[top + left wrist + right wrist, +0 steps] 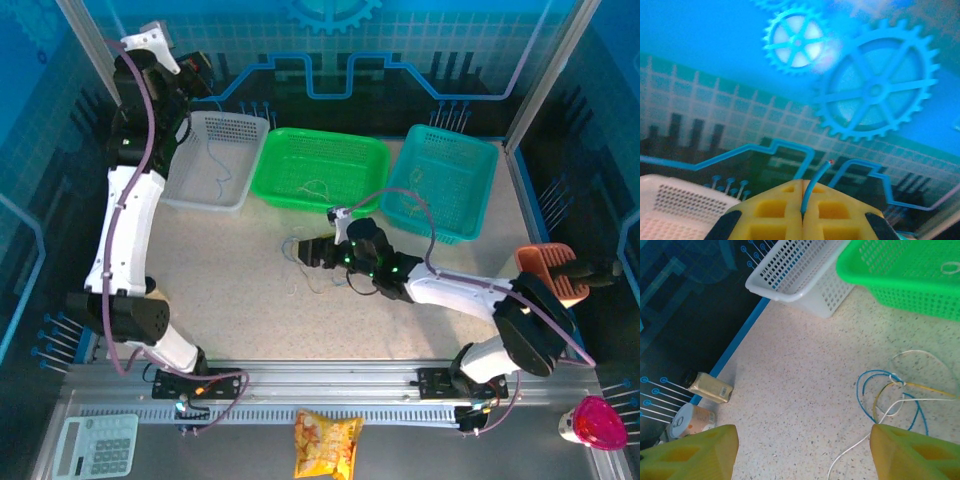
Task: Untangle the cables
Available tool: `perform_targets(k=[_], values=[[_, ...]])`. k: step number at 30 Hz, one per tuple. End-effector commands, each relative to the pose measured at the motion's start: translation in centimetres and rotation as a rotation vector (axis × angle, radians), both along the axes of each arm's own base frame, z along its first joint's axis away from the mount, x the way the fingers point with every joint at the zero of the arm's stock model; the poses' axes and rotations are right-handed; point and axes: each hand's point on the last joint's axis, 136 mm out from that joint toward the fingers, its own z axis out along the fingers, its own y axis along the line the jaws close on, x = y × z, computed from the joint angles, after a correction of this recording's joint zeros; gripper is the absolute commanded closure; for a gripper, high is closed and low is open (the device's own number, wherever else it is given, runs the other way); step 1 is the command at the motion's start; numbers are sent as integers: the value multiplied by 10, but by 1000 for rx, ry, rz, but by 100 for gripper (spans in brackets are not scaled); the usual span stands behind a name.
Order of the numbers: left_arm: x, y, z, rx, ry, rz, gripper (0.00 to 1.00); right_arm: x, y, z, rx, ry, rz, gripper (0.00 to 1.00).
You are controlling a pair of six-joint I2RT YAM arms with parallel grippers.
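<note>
left gripper (801, 202) pinching a blue cable (810, 183), right gripper (802, 450) spread over tangled cables (895, 381)

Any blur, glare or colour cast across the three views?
Left wrist: soft focus, printed wall gears blurred, white glare patch beside the small one, thin blue wire in the left claw readable. Right wrist: sharp, the tangle of thin blue, white and yellowish wires crisp on the speckled table. Top external: even light, wires barely resolved.

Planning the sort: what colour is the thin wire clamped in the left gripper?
Blue, red-tipped; the thin wire shows best in the left wrist view.
</note>
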Motion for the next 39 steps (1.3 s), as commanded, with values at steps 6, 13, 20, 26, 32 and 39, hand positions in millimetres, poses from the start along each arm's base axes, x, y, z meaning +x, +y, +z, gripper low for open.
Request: perform_targets(k=[6, 13, 20, 26, 32, 39], values=[[43, 44, -44, -24, 56, 88, 100, -8, -50, 11, -172, -17, -70, 29], [76, 60, -125, -5, 229, 102, 100, -16, -91, 19, -229, -27, -147, 29], [83, 72, -207, -73, 418, 94, 74, -20, -115, 26, -233, -27, -194, 27], [73, 90, -202, -149, 416, 113, 18, -19, -119, 29, -232, -24, -197, 27], [66, 76, -154, -174, 319, 31, 3, -13, -117, 30, -223, -17, -202, 27], [44, 27, -116, -212, 250, -125, 1, 3, -128, 41, -209, -3, -259, 27]])
